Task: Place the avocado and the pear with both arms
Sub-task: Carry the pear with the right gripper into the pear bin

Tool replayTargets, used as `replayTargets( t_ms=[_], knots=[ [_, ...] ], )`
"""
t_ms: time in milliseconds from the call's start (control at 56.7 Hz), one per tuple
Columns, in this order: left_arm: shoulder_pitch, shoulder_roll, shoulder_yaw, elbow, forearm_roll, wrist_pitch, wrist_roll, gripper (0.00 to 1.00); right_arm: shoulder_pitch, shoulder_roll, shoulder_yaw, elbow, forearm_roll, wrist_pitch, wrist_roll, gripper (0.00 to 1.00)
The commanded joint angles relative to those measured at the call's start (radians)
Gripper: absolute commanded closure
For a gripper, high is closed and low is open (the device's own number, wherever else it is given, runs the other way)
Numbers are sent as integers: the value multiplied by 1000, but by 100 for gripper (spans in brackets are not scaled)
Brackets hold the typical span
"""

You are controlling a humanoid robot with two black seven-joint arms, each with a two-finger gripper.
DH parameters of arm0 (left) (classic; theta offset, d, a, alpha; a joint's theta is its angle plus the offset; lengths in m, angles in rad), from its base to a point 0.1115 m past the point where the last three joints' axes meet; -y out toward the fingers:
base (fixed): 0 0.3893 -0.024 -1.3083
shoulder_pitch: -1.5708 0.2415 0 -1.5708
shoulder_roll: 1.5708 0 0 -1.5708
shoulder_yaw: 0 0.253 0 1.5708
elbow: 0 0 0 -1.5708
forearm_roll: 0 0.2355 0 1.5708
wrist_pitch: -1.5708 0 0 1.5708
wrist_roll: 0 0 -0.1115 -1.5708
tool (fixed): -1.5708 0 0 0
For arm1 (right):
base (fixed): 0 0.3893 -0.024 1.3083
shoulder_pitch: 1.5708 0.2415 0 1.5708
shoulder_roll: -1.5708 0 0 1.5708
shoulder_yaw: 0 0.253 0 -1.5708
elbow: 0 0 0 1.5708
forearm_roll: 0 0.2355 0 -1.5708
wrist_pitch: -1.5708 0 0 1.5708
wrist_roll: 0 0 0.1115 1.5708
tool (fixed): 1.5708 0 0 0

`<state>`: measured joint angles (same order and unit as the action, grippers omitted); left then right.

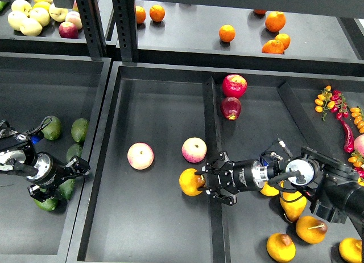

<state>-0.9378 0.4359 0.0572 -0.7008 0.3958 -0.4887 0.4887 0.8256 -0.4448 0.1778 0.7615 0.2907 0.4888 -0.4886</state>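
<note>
Far left bin: my left gripper [73, 173] sits low among the green fruit. Its fingers look spread around a dark avocado [66, 188] under them, but the view is dark and I can't tell if they're closed on it or just over it. Other avocados [79, 129] lie a bit further up the same bin, apart from the claw. Before any lift I'd confirm contact on both sides of the fruit's wide part; smooth skin + tapered end means it'll squirt out if pinched near the tip.

Middle bin: two pink-yellow apples [140, 156] lie loose on the floor, one of them right beside my right gripper.

At the divider between middle and right bins, my right gripper [203, 180] has its fingers wrapped round the orange-yellow pear [190, 182], which sits on the middle-bin side, touching the divider. Looks like a grasp, fingers closed onto the fruit. I judge this is the carrying step: keep the fingers closed and carry the pear right, over the right bin. Wrist crosses the divider, so lift up first, not sideways.

Right bin: more pears [281, 247] by the right forearm; red apples [234, 85] further up.
</note>
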Motion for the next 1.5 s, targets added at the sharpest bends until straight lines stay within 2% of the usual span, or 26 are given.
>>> replayTargets(
  t_ms=[0, 247, 1112, 1271, 1394, 1482],
  knots=[
    [0, -2, -2, 0, 0, 0, 0, 2, -13, -52, -4, 15, 2, 0, 0, 99],
    [-4, -5, -11, 0, 0, 0, 0, 2, -26, -65, -70, 4, 5, 0, 0, 98],
    [-1, -5, -11, 0, -2, 0, 0, 2, -157, -19, -72, -100, -2, 0, 0, 95],
    [-1, -5, -11, 0, -2, 0, 0, 2, -171, -19, -70, -100, -7, 0, 0, 91],
    [-1, -5, -11, 0, -2, 0, 0, 2, -175, -19, -72, -96, -18, 0, 0, 80],
    [-3, -5, -11, 0, -2, 0, 0, 2, -174, -19, -70, -94, -27, 0, 0, 78]
  ],
)
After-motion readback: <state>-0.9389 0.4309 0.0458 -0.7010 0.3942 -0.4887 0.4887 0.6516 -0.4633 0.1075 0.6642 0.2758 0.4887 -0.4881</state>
